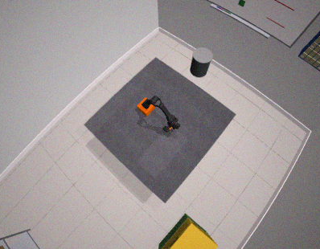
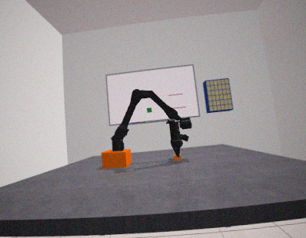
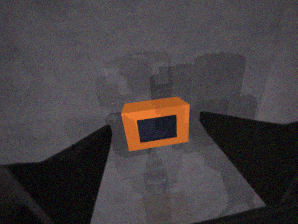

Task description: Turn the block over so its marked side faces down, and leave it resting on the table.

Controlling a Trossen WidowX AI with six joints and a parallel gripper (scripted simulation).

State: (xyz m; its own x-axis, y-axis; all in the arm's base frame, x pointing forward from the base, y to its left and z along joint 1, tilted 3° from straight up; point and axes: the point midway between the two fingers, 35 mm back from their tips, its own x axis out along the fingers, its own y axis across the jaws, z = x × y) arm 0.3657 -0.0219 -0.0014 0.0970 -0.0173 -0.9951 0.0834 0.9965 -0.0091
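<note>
Block [image 3: 156, 124] is partly hidden behind the gripper [image 2: 177, 152] from the exterior; orange, its dark marked panel faces the wrist camera. It sits on the table [image 2: 225, 173] between wide-apart, empty fingers.

No legible text, numbers, labels or brand names appear in any view. The whiteboard [image 2: 152, 94] on the back wall carries two short red lines and a small green square, none forming readable characters. The block [image 3: 156, 124] shows a dark rectangular mark on its top face; it appears blank, though the wrist view is dim.
</note>
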